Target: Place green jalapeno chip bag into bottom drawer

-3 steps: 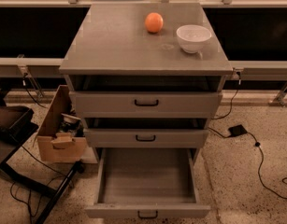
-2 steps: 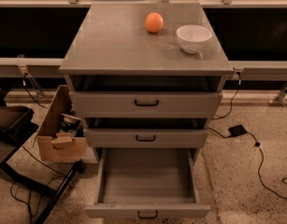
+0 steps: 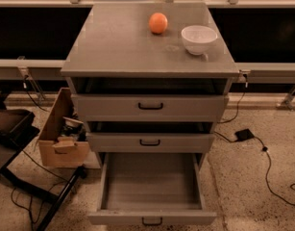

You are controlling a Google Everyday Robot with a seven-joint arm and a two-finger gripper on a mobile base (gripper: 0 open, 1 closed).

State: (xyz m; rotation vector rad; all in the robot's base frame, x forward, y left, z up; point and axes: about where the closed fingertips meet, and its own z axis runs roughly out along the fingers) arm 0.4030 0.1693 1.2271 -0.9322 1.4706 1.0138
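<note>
At the near edge of the view the bottom drawer [image 3: 152, 186] stands pulled well out, its grey inside bare and its small black handle [image 3: 152, 221] facing the camera. Nothing in or around it has shifted over the last second, so the scene is just as it was. The pincer is outside the picture; it is shut, but whether it is holding something cannot be told, and no place can be fixed against it. The green jalapeno chip bag is not to be seen either: not in the drawer, not on the floor, not on top. Just behind and above, the middle drawer [image 3: 151, 142] and top drawer [image 3: 151, 107] sit far less pulled out, and a cardboard box [image 3: 60, 138] rests on the floor beside them. Farther off, the worktop [image 3: 118, 47] carries an orange [image 3: 158, 23] and a white bowl [image 3: 199, 38], near each other but apart. By my reckoning the drawer is ready to receive, while the placing itself is not yet done.
</note>
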